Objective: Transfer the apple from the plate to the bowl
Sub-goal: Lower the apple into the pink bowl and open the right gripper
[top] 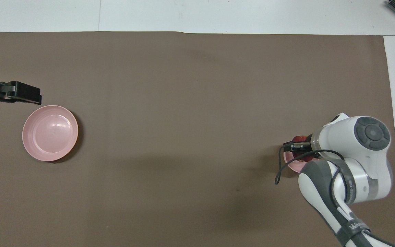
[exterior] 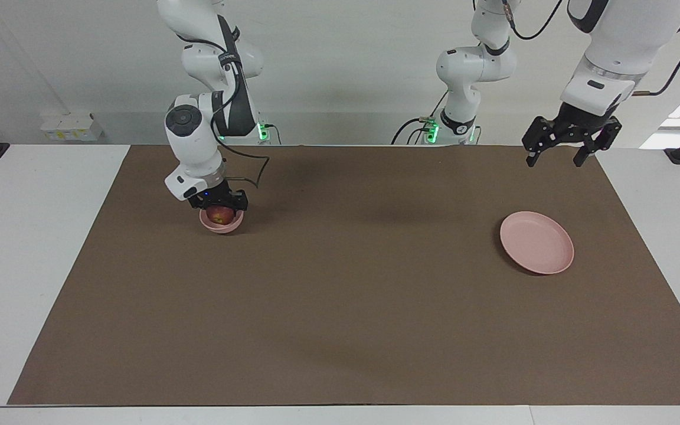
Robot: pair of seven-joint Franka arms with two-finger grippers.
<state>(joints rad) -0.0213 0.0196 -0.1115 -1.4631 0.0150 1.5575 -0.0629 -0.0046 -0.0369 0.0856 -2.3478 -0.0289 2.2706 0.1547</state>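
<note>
We locate the apple inside the bowl, at the right arm's end of the brown mat. The apple is round, with no long axis to report; its pointing direction cannot be determined. It is dark red with a yellowish patch facing the camera in the facing view. The right gripper sits directly over the bowl, fingers closed on the apple. The plate lies well apart from the bowl, toward the left arm's end, pale pink and bare. The left gripper waits above the mat, fingers spread.
</note>
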